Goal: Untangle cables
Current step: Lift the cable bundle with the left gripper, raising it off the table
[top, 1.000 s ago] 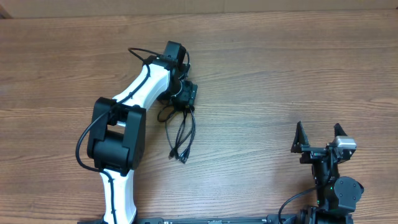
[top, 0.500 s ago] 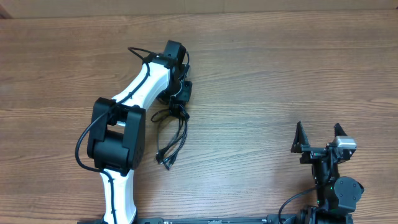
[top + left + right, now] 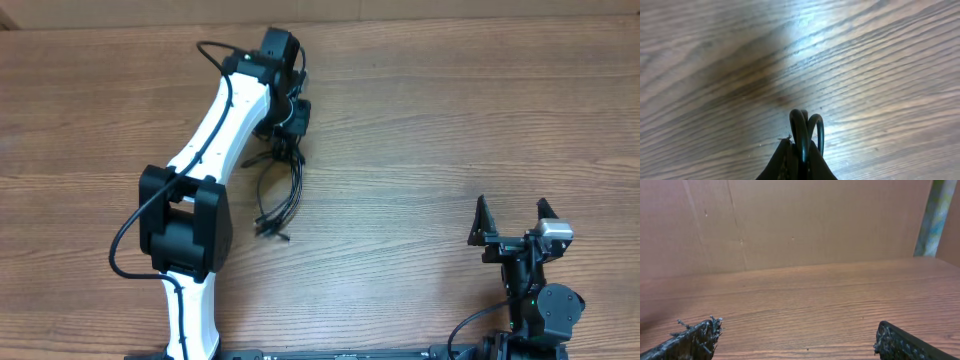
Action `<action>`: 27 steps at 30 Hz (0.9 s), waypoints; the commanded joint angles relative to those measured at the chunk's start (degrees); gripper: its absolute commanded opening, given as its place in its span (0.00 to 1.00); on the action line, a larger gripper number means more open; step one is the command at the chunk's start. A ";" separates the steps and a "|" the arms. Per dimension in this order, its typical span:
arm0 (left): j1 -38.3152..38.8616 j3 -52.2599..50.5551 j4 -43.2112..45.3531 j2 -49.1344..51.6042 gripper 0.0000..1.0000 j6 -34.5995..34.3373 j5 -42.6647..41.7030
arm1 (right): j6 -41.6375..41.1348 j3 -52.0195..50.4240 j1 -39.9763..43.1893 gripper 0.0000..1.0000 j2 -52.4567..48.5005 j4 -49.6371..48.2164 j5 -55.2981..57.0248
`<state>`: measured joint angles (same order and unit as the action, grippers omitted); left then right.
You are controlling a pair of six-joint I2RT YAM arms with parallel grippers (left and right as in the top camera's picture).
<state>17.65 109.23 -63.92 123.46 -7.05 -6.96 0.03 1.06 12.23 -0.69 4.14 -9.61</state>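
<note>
The cables (image 3: 282, 195) are thin black cords trailing from my left gripper (image 3: 290, 143) toward the near side, their small plug ends bunched on the wood. In the left wrist view two looped strands of the cables (image 3: 805, 131) rise between the shut fingers (image 3: 785, 160), above the table. My left gripper is shut on them at the table's far middle-left. My right gripper (image 3: 513, 215) stands open near the front right edge, nothing between its fingertips (image 3: 697, 337), far from the cables.
A wooden table (image 3: 450, 120) spans the overhead view. A brown cardboard wall (image 3: 790, 225) backs the table in the right wrist view. The left arm's white links (image 3: 215, 130) stretch from the near edge toward the far middle.
My left gripper has closed on the cables and moved toward the far edge, dragging the strands and plug ends leftward and farther from me. The right arm has not moved.
</note>
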 commanded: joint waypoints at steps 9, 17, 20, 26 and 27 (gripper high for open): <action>0.39 12.81 -10.88 -1.62 0.04 25.20 -27.91 | -0.20 -0.61 -0.39 1.00 0.52 -0.15 0.61; 0.37 14.40 -17.53 -1.70 0.04 30.88 -30.93 | -0.20 -0.61 -0.39 1.00 0.52 -0.15 0.61; 0.39 14.43 -20.79 -1.70 0.04 37.57 -36.63 | -0.20 -0.61 -0.39 1.00 0.52 -0.15 0.61; 0.37 14.43 -29.68 -1.70 0.04 54.40 -48.96 | -0.20 -0.61 -0.39 1.00 0.52 -0.17 0.57; 0.37 14.43 -30.67 -1.70 0.04 56.08 -50.16 | -0.20 -0.61 -0.39 1.00 0.52 -0.17 0.57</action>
<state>17.65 122.02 -92.86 123.46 36.97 -47.00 -0.01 1.06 12.23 -0.69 4.14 -9.61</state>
